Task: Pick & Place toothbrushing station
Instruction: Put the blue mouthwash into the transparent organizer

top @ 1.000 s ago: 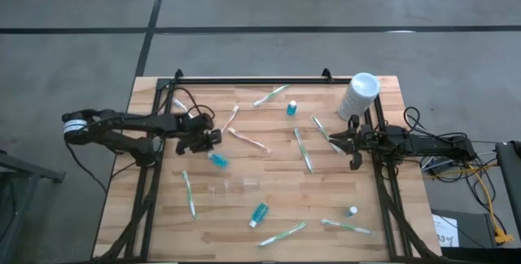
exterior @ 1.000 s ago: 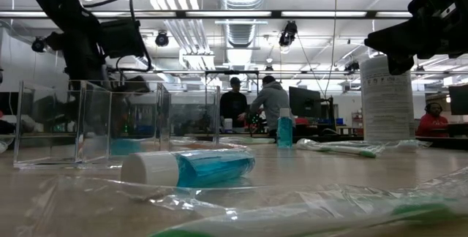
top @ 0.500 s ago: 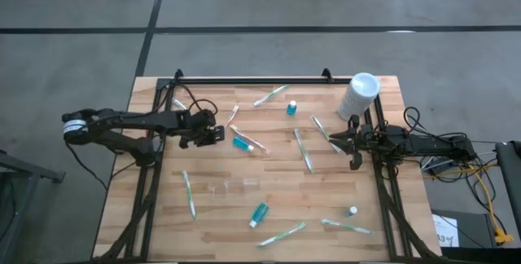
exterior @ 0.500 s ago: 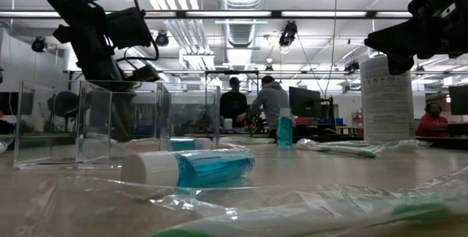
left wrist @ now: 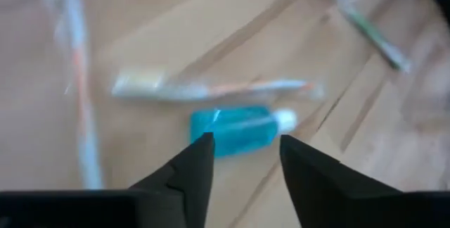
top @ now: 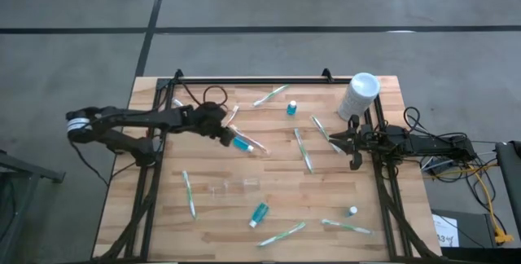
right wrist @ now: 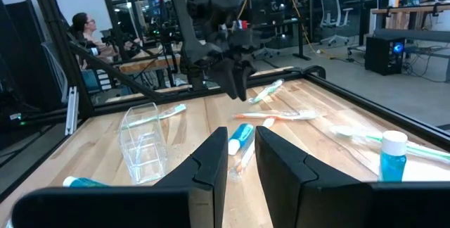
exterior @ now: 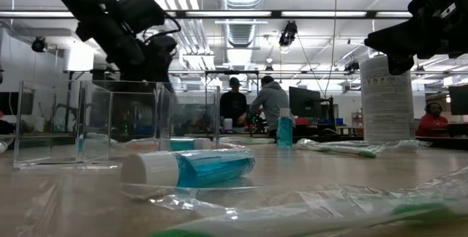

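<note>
One blue tube [top: 240, 143] dropped; left claw [top: 223, 133] reopened above it

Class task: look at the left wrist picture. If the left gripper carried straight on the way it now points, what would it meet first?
Most likely the blue toothpaste tube, which lies on the table just beyond the left gripper and between its open fingers. A wrapped toothbrush lies just past it. Depth is hard to judge from this view.

You're in a robotics lab, open industrial hall, exposed ceiling ducts [exterior: 241, 3], strip lights, rows of desks with monitors [exterior: 306, 102], office chairs [right wrist: 329, 8], people [exterior: 270, 104] seated working.
</note>
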### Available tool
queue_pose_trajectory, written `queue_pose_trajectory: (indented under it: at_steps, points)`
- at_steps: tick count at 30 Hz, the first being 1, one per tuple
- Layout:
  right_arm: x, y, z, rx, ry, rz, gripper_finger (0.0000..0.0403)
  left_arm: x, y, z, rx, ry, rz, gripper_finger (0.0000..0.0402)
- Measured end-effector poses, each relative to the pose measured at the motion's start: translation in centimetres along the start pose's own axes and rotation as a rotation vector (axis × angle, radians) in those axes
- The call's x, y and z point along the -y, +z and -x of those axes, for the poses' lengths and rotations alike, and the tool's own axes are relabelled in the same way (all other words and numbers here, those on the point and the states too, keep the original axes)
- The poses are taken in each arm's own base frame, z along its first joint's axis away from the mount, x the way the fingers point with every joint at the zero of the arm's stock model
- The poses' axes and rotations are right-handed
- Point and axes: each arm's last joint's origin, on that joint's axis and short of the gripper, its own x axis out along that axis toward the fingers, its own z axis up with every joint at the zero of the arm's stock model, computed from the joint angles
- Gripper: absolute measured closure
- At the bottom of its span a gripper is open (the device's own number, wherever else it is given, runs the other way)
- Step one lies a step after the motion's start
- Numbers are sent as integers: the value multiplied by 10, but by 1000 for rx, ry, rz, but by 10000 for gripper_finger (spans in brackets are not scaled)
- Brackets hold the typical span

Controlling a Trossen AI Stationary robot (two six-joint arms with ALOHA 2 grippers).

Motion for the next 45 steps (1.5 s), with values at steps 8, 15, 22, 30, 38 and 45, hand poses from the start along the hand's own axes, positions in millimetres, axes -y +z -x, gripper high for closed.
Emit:
queue_pose_trajectory:
  at_steps: [8, 15, 22, 30, 38, 45]
  points:
    - [0, 0, 0, 0, 0, 0, 335, 9, -3, -11, -75, -187, -467, 198]
    - [0, 0, 0, 0, 0, 0, 335, 32, 0, -15, 12, -284, -952, 197]
    - [0, 0, 0, 0, 0, 0, 335, 45, 13, -36, 50, -293, -1012, 195]
    - [0, 0, 0, 0, 1, 0, 335, 44, 12, -63, -126, -270, -995, 195]
    - [0, 0, 0, 0, 0, 0, 335, 42, 13, -64, -142, -198, -1029, 195]
    - [0, 0, 0, 0, 1, 0, 335, 40, 11, -70, -142, -180, -1076, 195]
